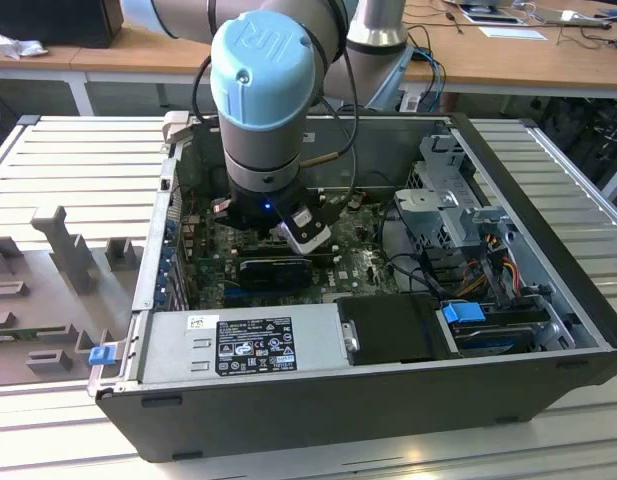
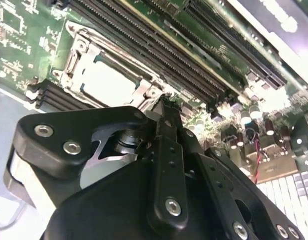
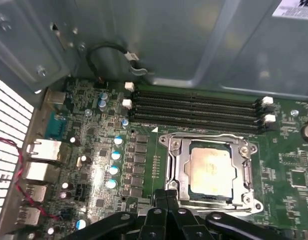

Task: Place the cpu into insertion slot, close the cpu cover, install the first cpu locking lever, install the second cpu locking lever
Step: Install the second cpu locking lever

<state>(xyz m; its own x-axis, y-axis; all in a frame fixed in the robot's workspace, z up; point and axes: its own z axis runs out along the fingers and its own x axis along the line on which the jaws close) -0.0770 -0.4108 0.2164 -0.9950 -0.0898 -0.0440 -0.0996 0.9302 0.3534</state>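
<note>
A: Where is the cpu sitting?

B: Lower right of the first wrist view, in the insertion slot, with the cpu cover framing it, apparently down. Your claw is hovering just beside its near edge, fingers pressed together, holding nothing.

A: Handling?

B: You are dealing with thin springy metal over a fragile chip; push on the frame, never the pale face.

A: Room?

B: Tight: motherboard lying inside the computer case on the slatted counter, memory slots close behind.
</note>
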